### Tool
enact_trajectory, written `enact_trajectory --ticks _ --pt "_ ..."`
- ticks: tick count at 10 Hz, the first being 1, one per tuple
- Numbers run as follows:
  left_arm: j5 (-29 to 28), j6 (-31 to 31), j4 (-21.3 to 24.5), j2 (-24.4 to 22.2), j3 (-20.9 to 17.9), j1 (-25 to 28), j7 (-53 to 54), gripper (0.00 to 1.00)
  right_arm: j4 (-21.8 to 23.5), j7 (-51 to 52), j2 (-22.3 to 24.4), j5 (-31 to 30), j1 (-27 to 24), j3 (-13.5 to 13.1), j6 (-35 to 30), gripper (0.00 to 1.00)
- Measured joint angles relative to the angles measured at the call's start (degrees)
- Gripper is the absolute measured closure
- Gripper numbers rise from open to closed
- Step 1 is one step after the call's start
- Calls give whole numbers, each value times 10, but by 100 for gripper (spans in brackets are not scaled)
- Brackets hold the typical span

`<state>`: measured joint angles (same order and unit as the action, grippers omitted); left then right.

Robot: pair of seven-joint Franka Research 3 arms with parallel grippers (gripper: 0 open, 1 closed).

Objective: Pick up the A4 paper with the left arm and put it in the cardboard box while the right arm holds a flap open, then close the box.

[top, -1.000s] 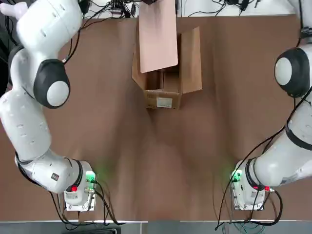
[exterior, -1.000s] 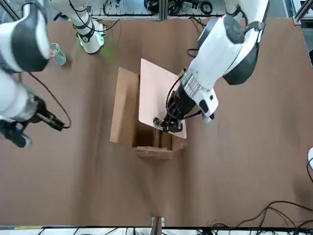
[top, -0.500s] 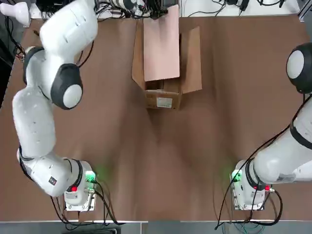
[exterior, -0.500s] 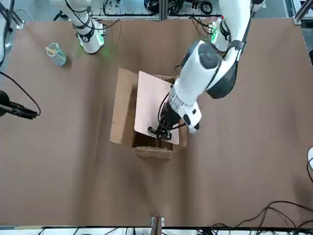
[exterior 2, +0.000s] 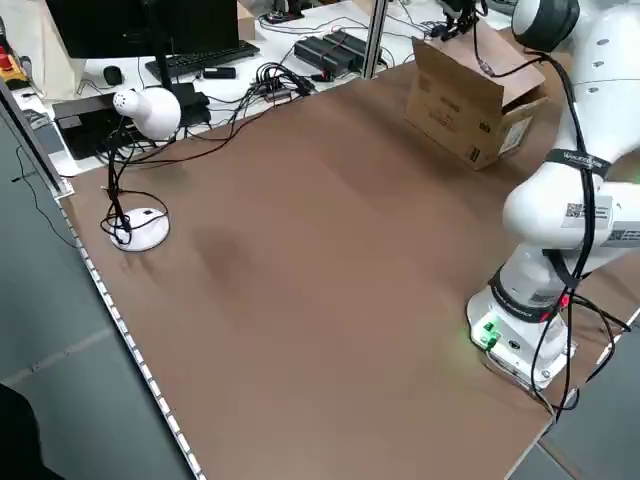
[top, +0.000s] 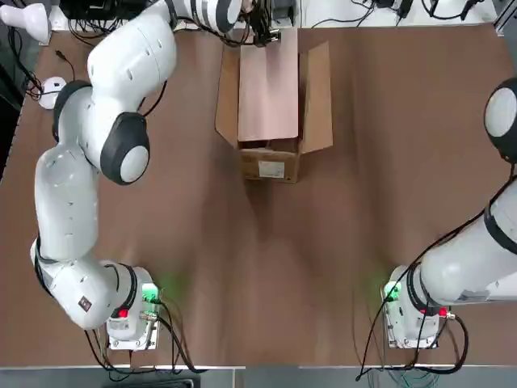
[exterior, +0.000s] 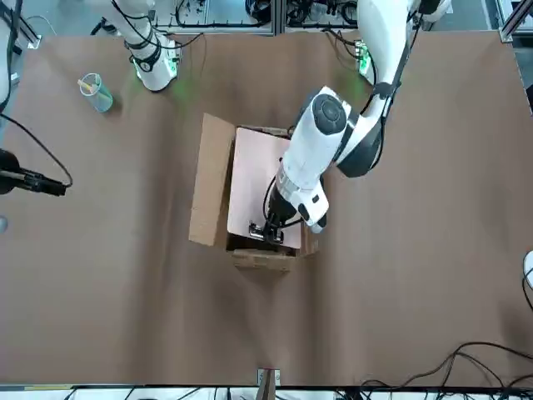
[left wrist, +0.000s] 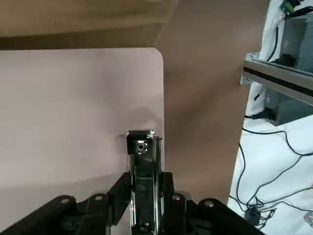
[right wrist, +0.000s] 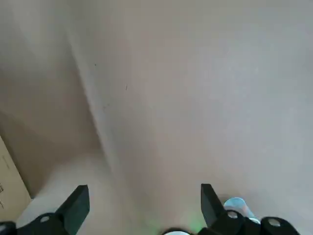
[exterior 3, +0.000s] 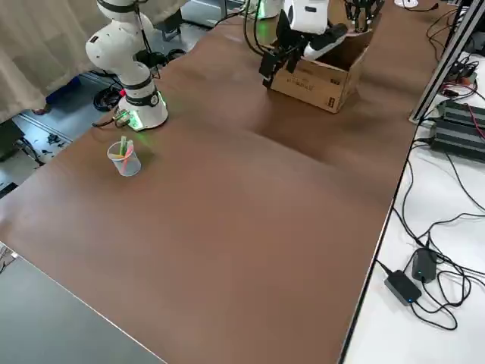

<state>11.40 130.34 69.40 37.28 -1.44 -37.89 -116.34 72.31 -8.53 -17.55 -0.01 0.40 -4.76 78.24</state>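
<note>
- Brown corrugated card is what the eye lands on in the top view: the cardboard box (top: pixel 273 121) sits in the upper middle of the frame, its white-labelled end face toward the lower edge, side flaps spread to left and right.
- The pale pinkish A4 paper (top: pixel 270 93) lies over the box's opening, its long axis running up and down the frame in line with the box's length; its lower short edge sits down at the labelled end.
- The paper's clip end points to the top edge of the top view, where the left gripper (top: pixel 265 31) meets it.
- The front view shows what the top view cuts off: the left gripper (exterior: pixel 266 232) at the sheet's lower short edge, over the box's end, with the left arm (exterior: pixel 310 158) slanting down from the upper right.
- The left wrist view alone shows the grip: the dark fingers clenched on the small metal clip (left wrist: pixel 142 161) at the sheet's edge.
- The right gripper (right wrist: pixel 144 208) shows in its own wrist view, fingers (right wrist: pixel 76 205) spread wide with nothing between them, over bare table (right wrist: pixel 195 98).
</note>
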Motion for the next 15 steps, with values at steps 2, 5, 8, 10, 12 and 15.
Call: enact_trajectory --ticks 2,5,8,10,12,15 --pt "0 0 0 12 -1 -7 0 68 53 16 32 0 0 0 41 0" --pt "0 0 0 26 -3 -19 1 68 103 23 53 1 11 4 106 0" --pt "-1 0 1 36 -5 -35 3 68 127 23 56 1 24 4 164 0" --pt "-2 0 2 40 -5 -42 3 68 132 23 57 1 24 4 165 0" --pt "-2 0 5 48 -5 -43 3 71 133 23 58 1 24 4 165 0" --pt "-2 0 6 63 -5 -46 4 68 136 23 59 1 29 4 165 0"
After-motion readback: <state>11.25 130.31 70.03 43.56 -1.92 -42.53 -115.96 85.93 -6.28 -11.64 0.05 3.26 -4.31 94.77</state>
